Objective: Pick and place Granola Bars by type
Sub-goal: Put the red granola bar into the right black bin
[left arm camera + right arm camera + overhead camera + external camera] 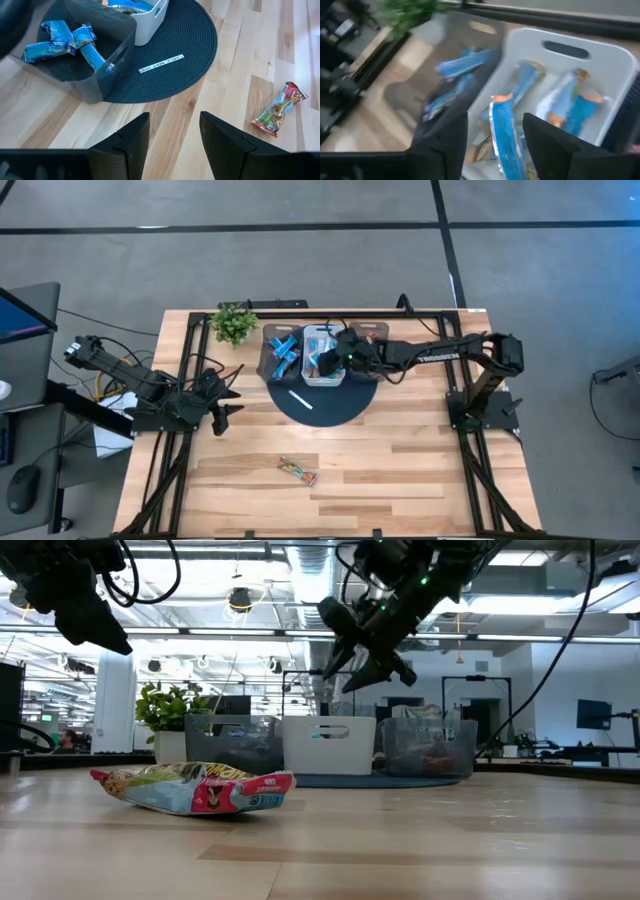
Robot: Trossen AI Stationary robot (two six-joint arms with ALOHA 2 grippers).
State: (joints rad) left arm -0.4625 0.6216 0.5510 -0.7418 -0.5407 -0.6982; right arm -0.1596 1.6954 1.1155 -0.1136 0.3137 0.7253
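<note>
My right gripper [327, 363] hangs open over the white bin [560, 75], which holds several silver-teal granola bars [570, 107]. One of these bars [502, 135] shows upright between its fingers. The dark grey bin [75, 75] beside it holds blue bars [60, 42]. One orange-red and brown bar [297, 471] lies flat on the bare wood toward the near edge. My left gripper [174, 120] waits open above the table's left side [228, 402], with nothing between its fingers. My right gripper is open around a silver-teal bar [501, 112] that shows between its fingers, above the white bin. A gap shows between the bar and one finger [452, 135]. Whether the other finger touches it I cannot tell.
The bins stand on a round dark mat [335, 408] with a white strip [301, 399] on it. A clear third bin [430, 750] stands to the right of the white one. A potted plant [233, 323] stands at the far left. Bare wood stretches toward the near edge.
</note>
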